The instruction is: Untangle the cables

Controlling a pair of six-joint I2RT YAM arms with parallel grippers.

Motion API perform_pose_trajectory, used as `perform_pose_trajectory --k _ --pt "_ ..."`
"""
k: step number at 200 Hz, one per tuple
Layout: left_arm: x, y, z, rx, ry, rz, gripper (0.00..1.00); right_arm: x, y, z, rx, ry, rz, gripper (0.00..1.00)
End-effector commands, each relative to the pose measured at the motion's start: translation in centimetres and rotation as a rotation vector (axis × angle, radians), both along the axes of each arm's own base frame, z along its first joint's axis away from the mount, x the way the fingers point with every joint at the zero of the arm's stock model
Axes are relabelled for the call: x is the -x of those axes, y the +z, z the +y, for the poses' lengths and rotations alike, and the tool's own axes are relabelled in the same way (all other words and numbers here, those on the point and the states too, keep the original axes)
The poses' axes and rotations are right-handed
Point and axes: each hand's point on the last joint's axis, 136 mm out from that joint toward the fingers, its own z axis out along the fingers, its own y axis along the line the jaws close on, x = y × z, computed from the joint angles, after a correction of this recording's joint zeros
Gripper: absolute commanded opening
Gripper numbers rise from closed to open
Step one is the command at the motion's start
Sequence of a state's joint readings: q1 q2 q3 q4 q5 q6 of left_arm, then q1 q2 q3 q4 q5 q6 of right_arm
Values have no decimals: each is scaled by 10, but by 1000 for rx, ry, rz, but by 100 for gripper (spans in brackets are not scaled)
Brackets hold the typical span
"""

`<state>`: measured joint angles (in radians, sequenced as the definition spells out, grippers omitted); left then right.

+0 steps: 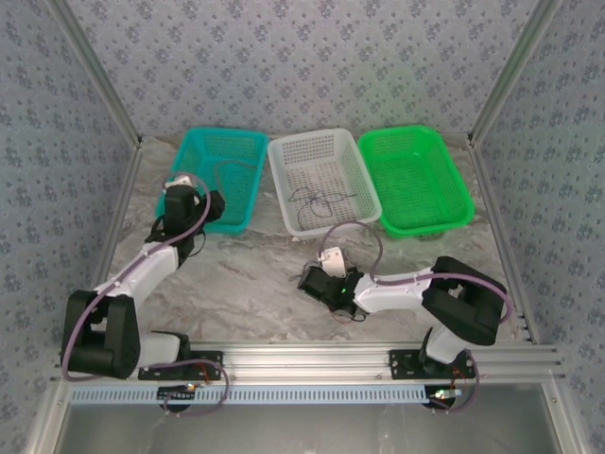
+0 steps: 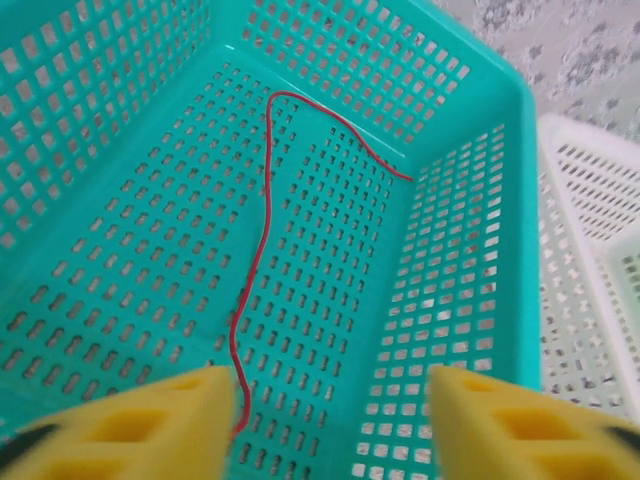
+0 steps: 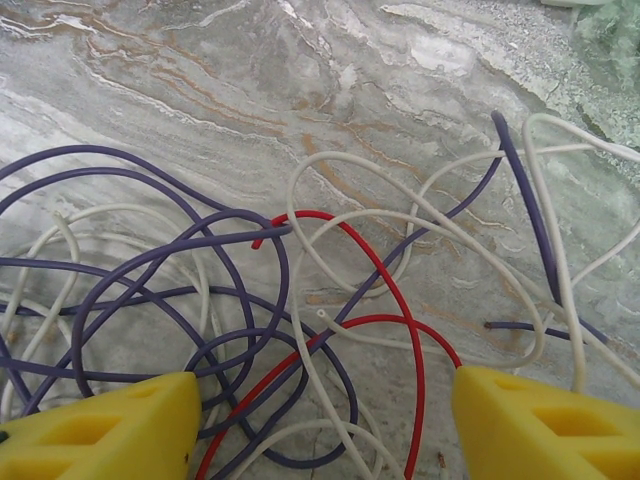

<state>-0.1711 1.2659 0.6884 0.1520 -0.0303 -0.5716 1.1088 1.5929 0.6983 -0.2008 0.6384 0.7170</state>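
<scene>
**A:** Sorting bench, mid-job. Our left gripper [image 2: 330, 390] hangs over the teal basket [image 2: 522, 230], yellow fingers spread wide and gripping nothing. One red wire [image 2: 262, 220] lies along the basket floor, its near end running just beside one finger.

**B:** We read that as a drop-off, with one strand separated and binned. And our other arm?

**A:** Our right gripper [image 3: 325, 400] hovers low over the tangle [image 3: 287, 262] on the marble table [image 3: 300, 80], jaws likewise apart and closed on nothing. Purple strands [image 3: 90, 148], white strands [image 3: 340, 153] and a second red wire [image 3: 312, 213] cross one another between its fingers.

**B:** Then that pile is where the work lies. From overhead we also see dark wires [image 1: 317, 200] in the white basket [image 1: 312, 140].

**A:** For the next move we'd want a single strand, picked where it lies clear of the rest. The second red wire's arch looks likeliest. The pull should be slow, since that wire crosses purple loops and could drag the whole knot along.

**B:** And our left arm should lift out without snagging the wire beside its finger.
</scene>
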Motion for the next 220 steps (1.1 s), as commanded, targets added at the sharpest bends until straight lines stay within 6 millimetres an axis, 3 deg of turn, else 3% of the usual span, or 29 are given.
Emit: perform_pose_trajectory --k 1,23,54,76,100,127,167,192,220 --pt "16 22 -6 6 -31 -68 72 8 2 -7 32 25 20 70" --pt "37 39 -33 -75 -153 -132 89 7 15 4 -37 81 42 64" --pt "66 35 -67 -116 -297 -154 95 13 51 26 -203 247 66 68" --pt "82 24 -84 -102 -374 -158 96 15 70 16 -236 265 65 75" --pt "94 10 -103 -105 -449 -125 96 20 77 -2 -243 252 104 82" --pt "104 7 -123 -120 -516 -122 97 31 74 -18 -287 195 189 81" --pt "128 -3 -157 -182 -678 -120 96 35 47 -59 -356 -30 284 77" --pt "149 -10 -177 -242 -802 -117 96 28 41 -61 -489 -64 317 76" --pt "160 -15 -191 -261 -876 -120 96 33 36 -65 -512 -77 379 76"
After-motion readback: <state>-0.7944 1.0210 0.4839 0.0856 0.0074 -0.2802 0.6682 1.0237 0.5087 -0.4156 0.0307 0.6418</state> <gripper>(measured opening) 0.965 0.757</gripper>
